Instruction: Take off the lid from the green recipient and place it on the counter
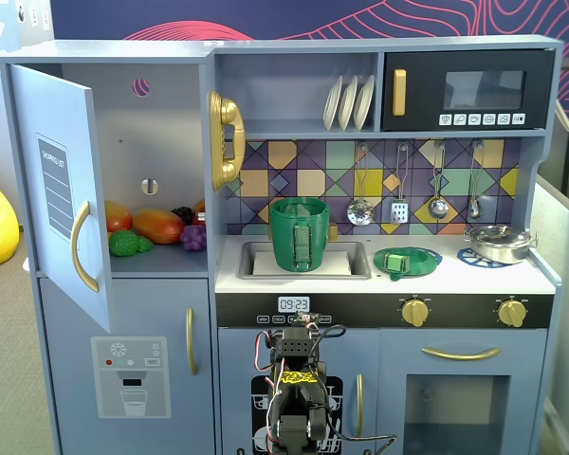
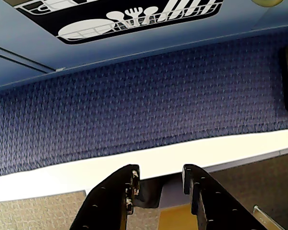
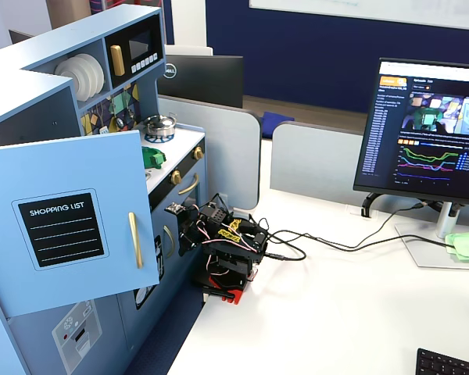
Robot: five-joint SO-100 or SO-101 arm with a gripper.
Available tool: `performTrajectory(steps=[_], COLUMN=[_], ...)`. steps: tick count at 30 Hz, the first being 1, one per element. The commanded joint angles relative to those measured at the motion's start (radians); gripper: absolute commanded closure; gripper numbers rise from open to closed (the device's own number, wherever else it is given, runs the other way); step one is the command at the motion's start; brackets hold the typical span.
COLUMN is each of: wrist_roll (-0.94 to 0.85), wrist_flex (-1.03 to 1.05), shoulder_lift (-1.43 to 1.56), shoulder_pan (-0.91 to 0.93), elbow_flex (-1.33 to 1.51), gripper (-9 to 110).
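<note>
A door (image 3: 70, 226) reads "SHOPPING LIST" (the oven clock (image 1: 293, 304) shows 09:23).

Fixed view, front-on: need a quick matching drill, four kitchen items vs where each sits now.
Items:
1. green recipient
2. lid
3. silver pot
4. gripper

Places:
A. on the right burner print
B. folded low in front of the cabinet, jaws apart, empty
C. standing in the sink basin
D. flat on the counter, on the left burner print

Pairs: 1-C, 2-D, 3-A, 4-B
</note>
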Motion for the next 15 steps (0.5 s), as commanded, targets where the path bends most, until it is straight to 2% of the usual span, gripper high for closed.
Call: performTrajectory(steps=[1,15], wrist_roll=[-0.017,-0.017], wrist_flex=[0.176,0.176], shoulder_lift=[-0.005,-0.005], shoulder_pan=[-0.008,-0.002], elbow_flex=[0.032,0.032], gripper=[101,101])
